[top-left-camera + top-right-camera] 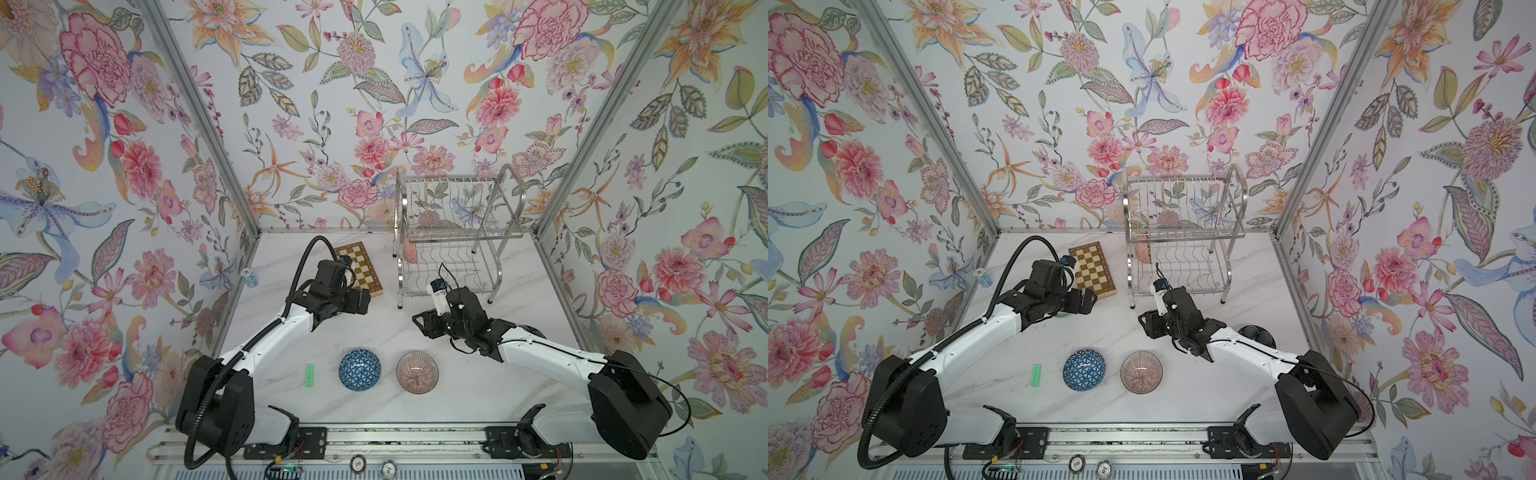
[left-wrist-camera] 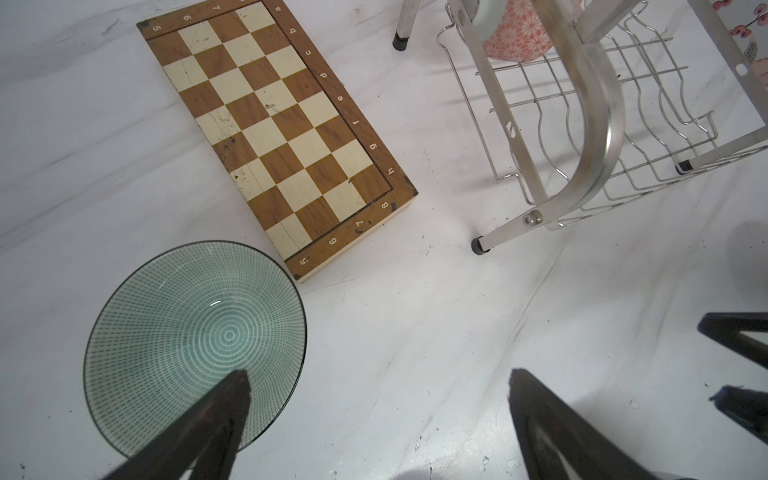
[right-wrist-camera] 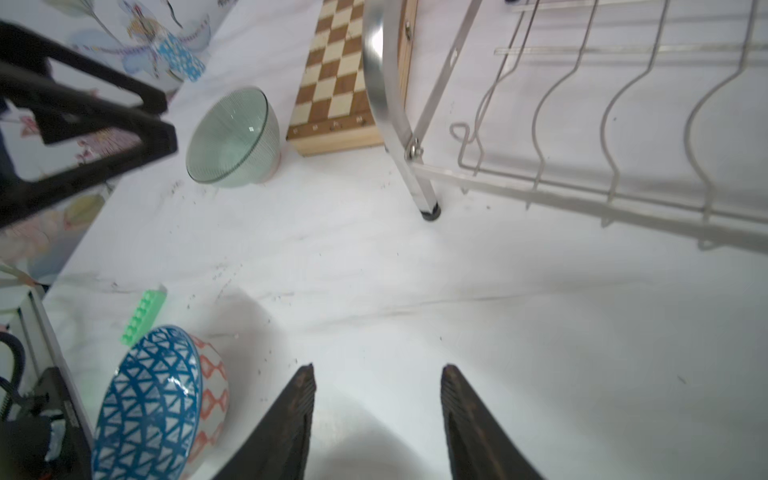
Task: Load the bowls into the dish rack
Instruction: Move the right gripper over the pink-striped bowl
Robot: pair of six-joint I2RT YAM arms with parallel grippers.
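Pickup of the mint bowl (image 2: 195, 332) is in hand: your left gripper (image 2: 378, 374) hangs spread wide, one finger above its basin, left of the dish rack (image 1: 457, 237). Lower, straddle the rim, close. Your right gripper (image 3: 377, 368) sits half-parted, empty.

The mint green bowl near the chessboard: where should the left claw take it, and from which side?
Likely its rim, from above, one finger inside, one outside. The mint green bowl stands upright, mouth up, with a thin flaring wall. Pick the rim part away from the chessboard, which lies close.
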